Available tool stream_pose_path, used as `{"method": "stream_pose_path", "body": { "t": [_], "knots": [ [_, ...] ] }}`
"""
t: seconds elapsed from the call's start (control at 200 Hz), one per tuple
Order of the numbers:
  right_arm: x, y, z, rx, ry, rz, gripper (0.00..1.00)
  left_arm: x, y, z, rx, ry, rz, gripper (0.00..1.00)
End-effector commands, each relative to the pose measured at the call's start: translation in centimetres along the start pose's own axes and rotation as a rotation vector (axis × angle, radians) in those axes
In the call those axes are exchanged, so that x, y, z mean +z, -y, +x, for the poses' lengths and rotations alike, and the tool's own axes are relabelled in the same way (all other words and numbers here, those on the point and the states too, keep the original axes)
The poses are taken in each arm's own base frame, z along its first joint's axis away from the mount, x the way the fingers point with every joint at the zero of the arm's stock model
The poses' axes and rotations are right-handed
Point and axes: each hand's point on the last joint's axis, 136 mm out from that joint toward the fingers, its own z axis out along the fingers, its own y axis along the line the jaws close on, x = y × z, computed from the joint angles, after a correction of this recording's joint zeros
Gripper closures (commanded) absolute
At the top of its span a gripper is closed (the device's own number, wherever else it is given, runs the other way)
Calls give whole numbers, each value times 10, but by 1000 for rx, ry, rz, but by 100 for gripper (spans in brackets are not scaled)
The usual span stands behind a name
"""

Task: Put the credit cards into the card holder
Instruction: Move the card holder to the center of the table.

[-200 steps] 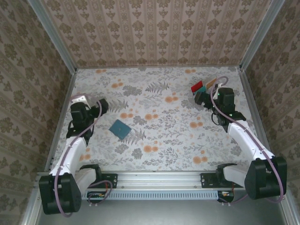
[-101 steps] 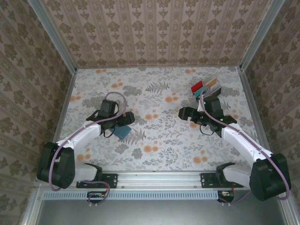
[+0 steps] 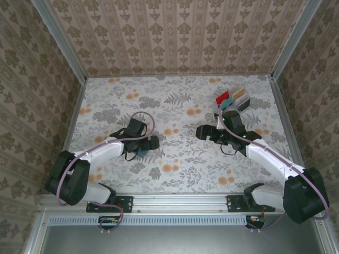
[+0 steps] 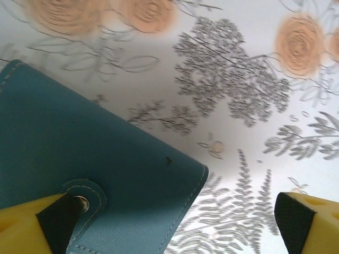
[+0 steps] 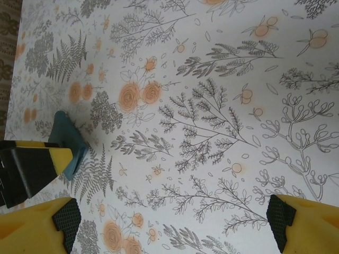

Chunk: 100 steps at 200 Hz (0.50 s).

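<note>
Both spread, empty: L fingers (image 4: 24, 228) over card holder (image 4: 95, 153), R fingers (image 5: 312, 221) off credit cards (image 3: 224, 97).

Bright, soft, even light, with only faint shadows. In the left wrist view the worktop (image 4: 238, 95) farthest beyond the fingers (image 4: 312, 225) is blurred.

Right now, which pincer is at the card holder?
The left pincer: open, one finger over the snap of the card holder. The right pincer, also open, is away over tablecloth.
</note>
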Motion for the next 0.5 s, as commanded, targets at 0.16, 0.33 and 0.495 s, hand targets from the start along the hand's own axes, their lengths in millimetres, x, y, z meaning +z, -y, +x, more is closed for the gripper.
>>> {"method": "stream_pose_path", "body": {
  "t": [0.16, 0.33, 0.495],
  "knots": [
    [6, 10, 13, 39, -11, 40, 7, 19, 46, 37, -156, -79, 152, 0],
    [8, 7, 16, 52, -10, 37, 11, 19, 104, 38, -176, -52, 292, 0],
    [10, 0, 20, 59, -14, 18, 25, 0, 130, 22, -174, 26, 317, 2]
  ]
}}
